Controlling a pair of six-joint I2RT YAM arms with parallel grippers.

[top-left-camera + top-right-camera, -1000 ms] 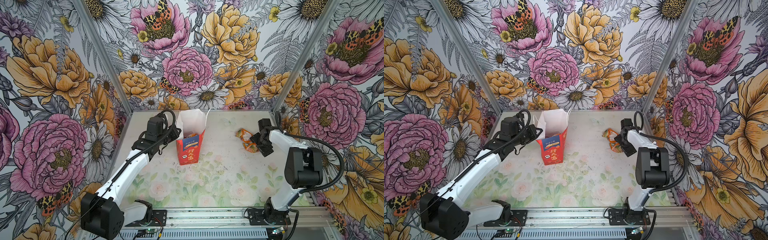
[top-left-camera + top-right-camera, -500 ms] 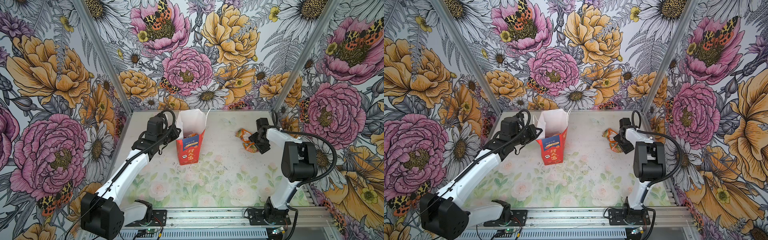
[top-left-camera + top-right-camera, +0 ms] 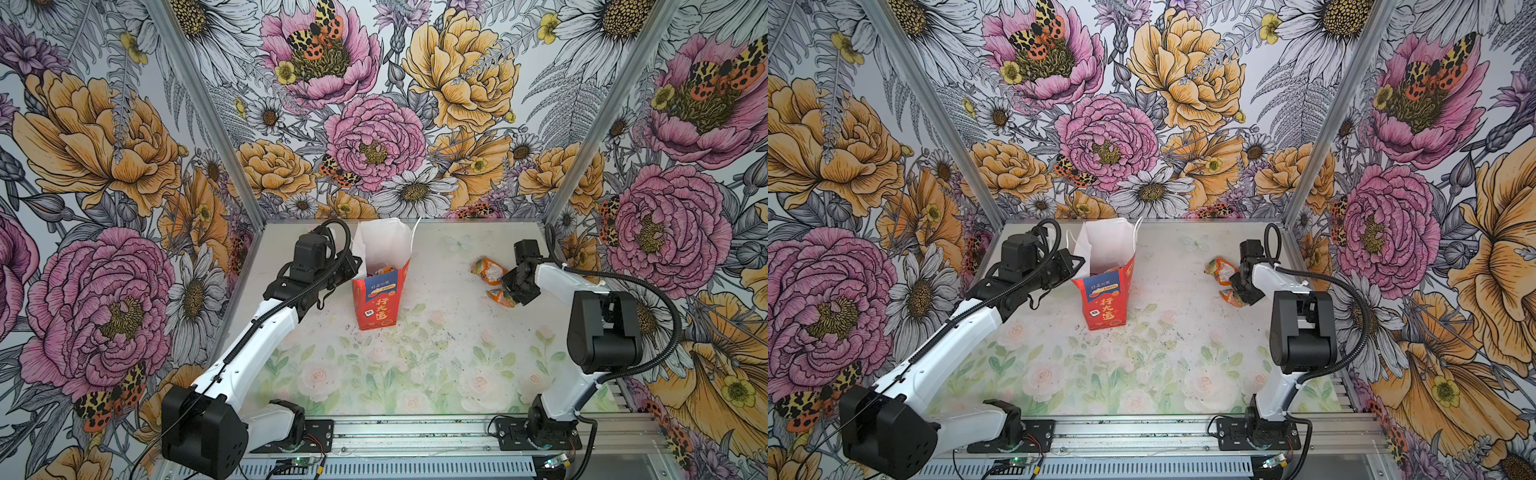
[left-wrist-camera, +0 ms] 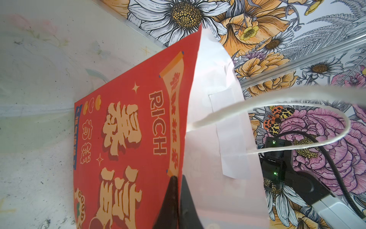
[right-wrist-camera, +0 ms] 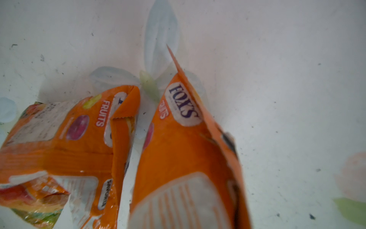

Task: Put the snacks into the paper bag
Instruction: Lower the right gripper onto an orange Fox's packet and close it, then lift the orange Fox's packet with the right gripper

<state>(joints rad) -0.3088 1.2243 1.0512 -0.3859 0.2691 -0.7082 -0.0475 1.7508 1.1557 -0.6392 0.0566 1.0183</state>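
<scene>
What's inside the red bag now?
The bag shows white lining and what looks like a sliver of colourful wrapper low inside; its front wall hides the rest.

We log left arm (image 3: 266,332) and right arm (image 3: 559,276): white shells, black joint housings. Left hand (image 4: 178,178) black, fingers (image 4: 171,198) tapered; right hand (image 3: 509,286) black. Ribbed black cable (image 3: 678,328) on each. Lower frame: black base plates (image 3: 318,432) screwed to aluminium rail (image 3: 415,432).

The right gripper (image 3: 510,291), spread wide a second ago, now pinches in on the nearer orange packet (image 3: 500,298) at the far right, having edged slightly left.
</scene>
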